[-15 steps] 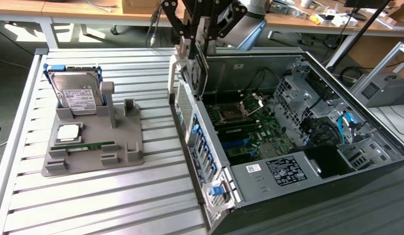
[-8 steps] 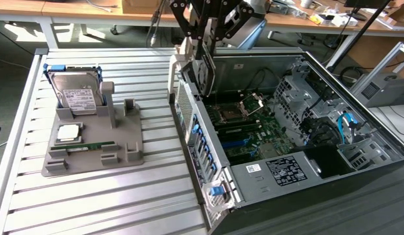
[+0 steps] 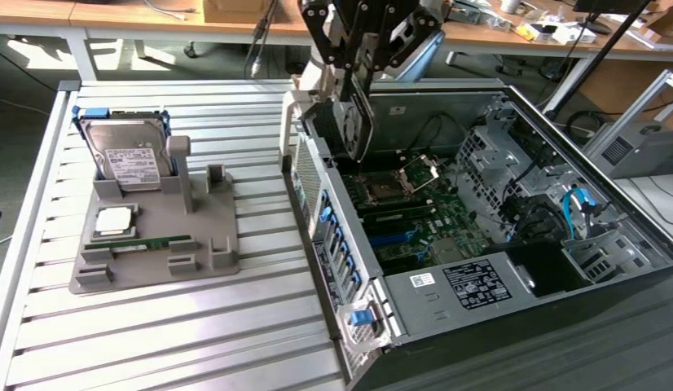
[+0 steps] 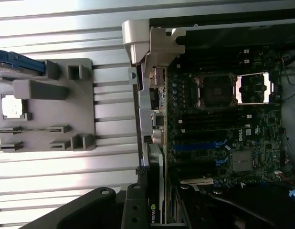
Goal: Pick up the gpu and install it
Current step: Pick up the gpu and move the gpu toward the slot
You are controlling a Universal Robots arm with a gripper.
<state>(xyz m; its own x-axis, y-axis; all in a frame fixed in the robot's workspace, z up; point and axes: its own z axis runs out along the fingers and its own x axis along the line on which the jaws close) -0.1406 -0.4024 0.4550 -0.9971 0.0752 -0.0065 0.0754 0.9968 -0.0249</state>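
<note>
Exterior view first: the end effector [image 3: 356,85] hangs over the open computer case [image 3: 597,163], clamped on the gpu [image 3: 354,130]. The card hangs on edge straight beneath it, its lower end dipping just inside the case wall. Below and a little beyond the end effector lies the motherboard [image 3: 413,220], with the processor socket [image 3: 397,183] standing open.

Well off to the side of the end effector, out on the slatted counter [image 3: 151,342], sits the grey fixture [image 3: 212,244]. It carries the hard drive [image 3: 125,159] and the memory stick [image 3: 141,243], and the card's place there is vacated. So I'd call the pick done and the install step in hand: the card is carried, not seated.

On to the wrist view: the end effector [image 4: 154,217] shows its dark fingers either side of the gpu [image 4: 155,181]. The card is seen edge-on with a green logo near the grip, running along the rear wall of the case. The blue slot [image 4: 200,145] and the dark slots on the board lie off to one side of the card, apart from it.

By my reading, seating it calls for the connector edge lined up squarely over one slot, and the metal bracket matched to a rear opening.

Hard to make out: the connector edge itself is hidden, the bracket blends into the case wall, and the fingertips' contact is masked by the card. I can't tell how high the card sits above the board.
</note>
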